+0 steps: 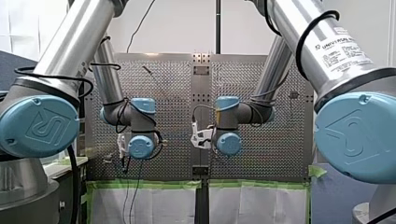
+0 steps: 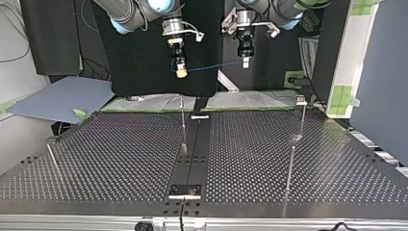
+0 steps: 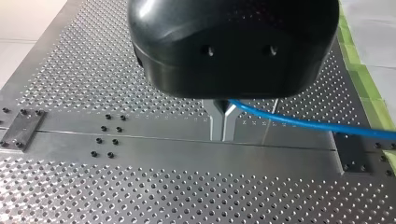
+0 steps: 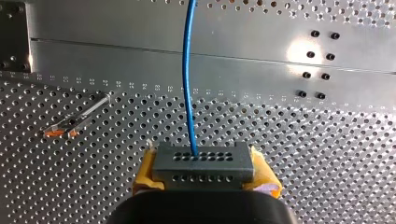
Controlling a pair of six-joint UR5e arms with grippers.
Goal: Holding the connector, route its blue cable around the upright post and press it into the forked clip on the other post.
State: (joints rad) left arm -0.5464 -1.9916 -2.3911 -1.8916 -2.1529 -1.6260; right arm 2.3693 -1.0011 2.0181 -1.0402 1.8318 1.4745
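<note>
— Jaws on my right arm [image 2: 130, 14] clamp the connector [image 4: 203, 163] between yellow pads [image 4: 264, 179], high above the surface [image 4: 280, 140].
— And the blue cable [image 4: 188, 79]?
— Thin, limp and light, I'd say. It runs out to my left arm [image 2: 284, 7], whose jaws pinch it. Steer by the stiff connector. Posts [image 2: 183, 126] stand beyond, nothing routed.

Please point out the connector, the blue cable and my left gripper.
connector [image 4: 203, 164]: right wrist view, centre of its grey holed face.
blue cable [image 4: 186, 79]: right wrist view, stretch ahead of the connector.
left gripper [image 3: 223, 135]: left wrist view, between its fingertips.
</note>
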